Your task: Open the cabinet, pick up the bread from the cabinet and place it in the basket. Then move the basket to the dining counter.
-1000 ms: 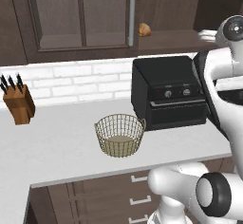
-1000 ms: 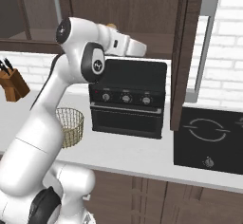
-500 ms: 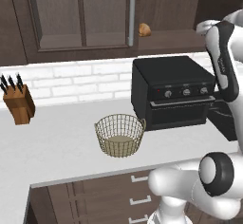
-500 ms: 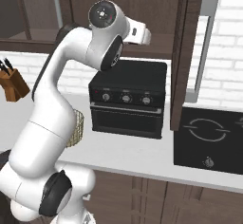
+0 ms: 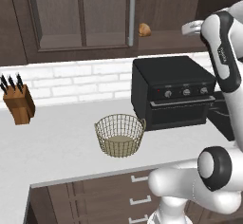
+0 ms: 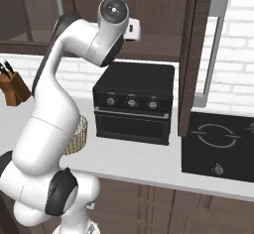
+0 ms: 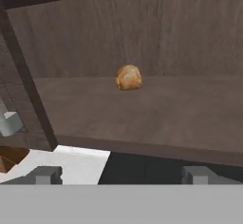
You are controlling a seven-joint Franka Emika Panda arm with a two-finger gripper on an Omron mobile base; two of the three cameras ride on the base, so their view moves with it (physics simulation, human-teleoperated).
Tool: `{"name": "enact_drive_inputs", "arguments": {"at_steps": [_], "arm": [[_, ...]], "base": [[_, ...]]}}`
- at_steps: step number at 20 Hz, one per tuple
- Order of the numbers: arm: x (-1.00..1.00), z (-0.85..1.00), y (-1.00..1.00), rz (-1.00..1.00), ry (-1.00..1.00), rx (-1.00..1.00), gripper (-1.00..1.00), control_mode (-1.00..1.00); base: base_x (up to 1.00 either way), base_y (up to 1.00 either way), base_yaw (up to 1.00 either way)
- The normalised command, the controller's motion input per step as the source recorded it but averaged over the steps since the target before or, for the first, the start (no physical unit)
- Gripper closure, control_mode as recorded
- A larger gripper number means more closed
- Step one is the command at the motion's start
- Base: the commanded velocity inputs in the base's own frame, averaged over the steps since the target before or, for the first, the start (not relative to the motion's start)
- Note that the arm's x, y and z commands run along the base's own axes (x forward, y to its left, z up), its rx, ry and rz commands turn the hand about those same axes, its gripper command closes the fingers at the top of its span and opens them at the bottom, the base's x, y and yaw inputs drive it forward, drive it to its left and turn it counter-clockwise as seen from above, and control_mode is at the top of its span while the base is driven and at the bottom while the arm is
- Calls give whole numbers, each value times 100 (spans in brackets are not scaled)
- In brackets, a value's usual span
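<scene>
The bread (image 7: 128, 77), a small golden-brown roll, lies on the shelf of the opened cabinet (image 5: 80, 14), right of its long silver handle (image 5: 131, 14). In the left base view the bread (image 5: 144, 30) sits a short way left of my gripper (image 5: 189, 27), which is level with the shelf. In the hand view my gripper (image 7: 121, 175) is open, short of the shelf's front edge, with nothing between its fingertips (image 7: 45, 174). The wire basket (image 5: 119, 135) stands on the grey worktop below. The cabinet's right door (image 6: 196, 54) is swung out. The dining counter is out of view.
A black countertop oven (image 5: 173, 92) stands under the shelf, right of the basket. A knife block (image 5: 19, 105) is at the worktop's left and a black hob (image 6: 218, 144) at its right. Brown drawers (image 5: 137, 201) run below the worktop edge.
The arm has swung upward and the hand has risen to shelf height in front of the bread. Bread and basket have not moved, and the jaws stay open.
</scene>
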Motion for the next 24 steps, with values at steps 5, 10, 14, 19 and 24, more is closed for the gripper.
{"name": "enact_drive_inputs", "arguments": {"at_steps": [5,10,14,19,24], "arm": [[41,-7,48,3,0,-4,-100,-100],[45,0,0,0,0,0,-100,-100],[57,-2,0,0,0,0,-100,-100],[62,-3,7,0,0,0,-100,-100],[46,-13,15,3,0,0,-100,-100]], "base": [[0,0,0],[0,0,0],[0,0,0],[0,0,0],[0,0,0]]}}
